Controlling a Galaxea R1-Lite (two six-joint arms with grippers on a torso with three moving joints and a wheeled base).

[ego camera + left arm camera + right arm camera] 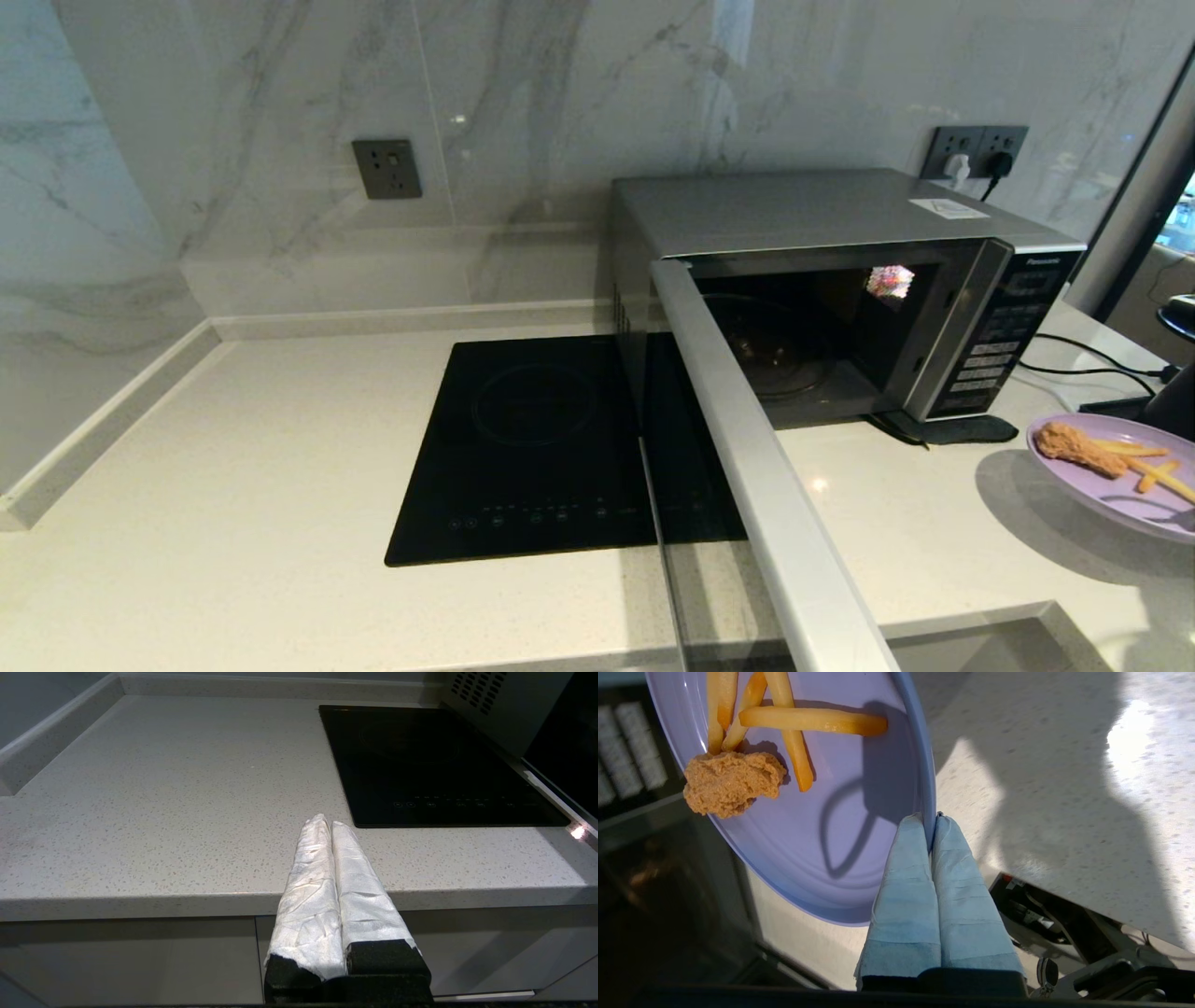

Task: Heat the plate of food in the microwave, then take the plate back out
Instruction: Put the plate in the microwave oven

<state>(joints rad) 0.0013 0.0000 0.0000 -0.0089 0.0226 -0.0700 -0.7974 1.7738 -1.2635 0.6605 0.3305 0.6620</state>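
The lilac plate of food (1120, 485) hangs above the counter at the right edge of the head view, casting a shadow below it. It carries a fried chicken piece (731, 783) and a few fries (810, 718). My right gripper (930, 820) is shut on the rim of the plate (859, 826). The silver microwave (803, 210) stands at the back right with its door (756, 467) swung wide open toward me, and its dark cavity holds only the glass turntable (775, 359). My left gripper (331, 822) is shut on nothing, held low before the counter's front edge.
A flat black induction hob (537, 448) is set into the pale stone counter (233, 523) left of the microwave. Black cables (1092, 359) and a dark box lie right of the microwave. Wall sockets (976, 149) sit on the marble backsplash behind.
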